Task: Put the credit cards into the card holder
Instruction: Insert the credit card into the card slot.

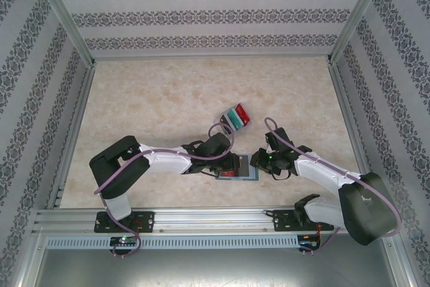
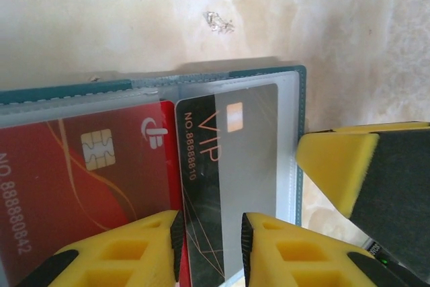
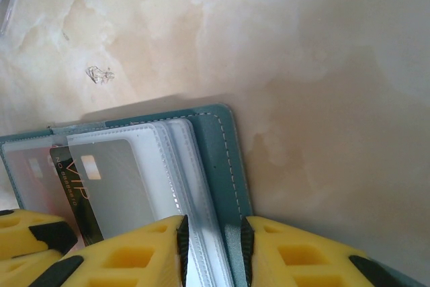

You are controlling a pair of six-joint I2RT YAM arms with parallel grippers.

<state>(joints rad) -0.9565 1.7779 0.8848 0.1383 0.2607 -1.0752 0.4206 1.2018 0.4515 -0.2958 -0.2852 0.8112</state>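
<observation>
1. the card holder (image 1: pixel 247 167) lies open on the worktop (image 1: pixel 154 99), between the two hands.
2. the left hand (image 2: pixel 210 247) hangs over the holder's near edge with its fingers (image 2: pixel 127 250) parted. they stand astride a dark card (image 2: pixel 228 159) marked vip (partly under a clear sleeve (image 2: pixel 285 139), not pinched).
3. a red card (image 2: pixel 87 179) sits inside the holder, just beside the dark card.
4. the right hand (image 3: pixel 211 250) is part open over the holder's teal cover at its right edge.
5. a clear tray (image 1: pixel 216 124) with spare cards (image 1: pixel 236 116) stands just beyond the holder.

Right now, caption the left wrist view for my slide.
Left gripper over a dark VIP card partly inside the card holder.
</observation>
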